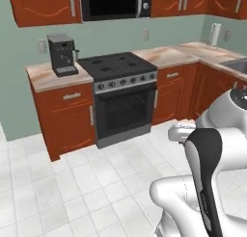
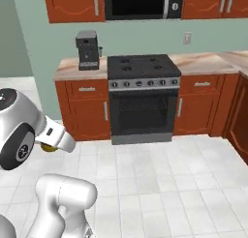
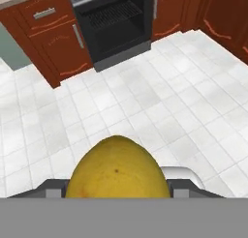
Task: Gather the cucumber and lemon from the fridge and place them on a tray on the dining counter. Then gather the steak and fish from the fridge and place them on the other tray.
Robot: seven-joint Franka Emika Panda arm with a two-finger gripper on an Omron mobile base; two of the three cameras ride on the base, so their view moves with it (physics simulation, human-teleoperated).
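Note:
A yellow lemon [image 3: 117,169] sits at the bottom of the hand view, and my gripper [image 3: 118,192] is shut on it, with the fingers in view on either side of it. The hand hangs above white floor tiles, facing the oven. From the right base camera a sliver of the lemon [image 2: 47,147] peeks out under the white hand [image 2: 58,138] at the left. The left base camera catches the hand [image 1: 182,133] behind the arm's dark elbow. The cucumber, steak, fish, fridge, trays and dining counter are out of view.
A black stove with an oven [image 1: 120,86] stands ahead between red-brown cabinets [image 1: 67,115]. A coffee machine [image 1: 61,55] rests on the counter to its left, and a microwave [image 1: 113,4] hangs above the stove. A sink [image 1: 237,65] lies at the far right. White tiled floor [image 1: 72,183] stretches ahead.

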